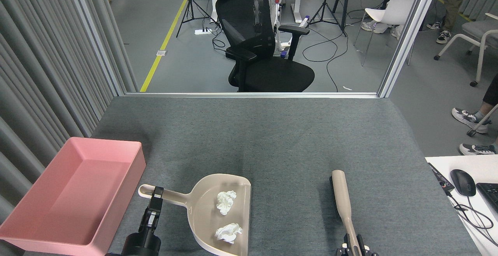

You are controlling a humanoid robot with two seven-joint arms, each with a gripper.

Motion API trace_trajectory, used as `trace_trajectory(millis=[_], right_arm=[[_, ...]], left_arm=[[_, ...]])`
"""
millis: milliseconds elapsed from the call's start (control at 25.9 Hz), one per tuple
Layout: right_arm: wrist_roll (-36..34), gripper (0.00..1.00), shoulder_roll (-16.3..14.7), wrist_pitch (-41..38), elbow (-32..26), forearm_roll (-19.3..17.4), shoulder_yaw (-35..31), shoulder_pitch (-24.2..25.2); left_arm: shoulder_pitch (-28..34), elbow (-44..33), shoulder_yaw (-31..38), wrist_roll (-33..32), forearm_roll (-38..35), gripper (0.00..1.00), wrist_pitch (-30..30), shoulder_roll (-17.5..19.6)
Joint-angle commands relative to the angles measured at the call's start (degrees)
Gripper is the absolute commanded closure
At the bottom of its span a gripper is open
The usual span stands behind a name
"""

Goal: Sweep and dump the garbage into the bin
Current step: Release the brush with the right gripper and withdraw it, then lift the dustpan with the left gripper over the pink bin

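Observation:
Two crumpled white wads of garbage (226, 202) (228, 232) lie inside a beige dustpan (202, 217) resting on the grey table near its front edge. My left gripper (157, 196) is shut on the dustpan's long handle, left of the pan. The pink bin (78, 193) stands at the table's left front corner, just left of that handle, with nothing in it. Right of the pan, apart from it, a beige brush (342, 199) lies pointing away from me. My right gripper (354, 246) is opening around its handle at the bottom edge of the view, mostly cut off.
Grey curtain slats run along the left side behind the bin. A white desk (439, 164) with a mouse (463, 182) and a keyboard adjoins the table's right front. Past the far edge stands a black office chair (268, 69); people's feet show at far right.

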Motion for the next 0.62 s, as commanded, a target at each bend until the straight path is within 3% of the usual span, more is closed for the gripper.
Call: trace_trajectory(millis=[0, 155, 348, 580], right_arm=[[-0.7, 0.0, -0.1, -0.2, 0.1, -0.3, -0.5, 0.2], [-1.9, 0.0, 0.1, -5.3, -1.1, -1.6, -3.4, 1.0], [-3.4, 0.0, 1.6, -10.4, -7.9, -5.0, -14.4, 2.1], [-3.0, 0.0, -3.0, -14.0, -7.3, -9.5, -21.4, 1.3]], left_arm=[[0.1, -0.8, 0.3, -0.9, 1.7, 0.87, 0.3, 0.0], [0.2, -2.2, 0.5, -1.3, 3.1, 0.87, 0.4, 0.1], [0.3, -2.9, 0.6, -1.5, 3.2, 0.86, 0.4, 0.1], [-0.1, -3.4, 1.6, -2.7, 6.3, 0.86, 0.6, 0.2]])
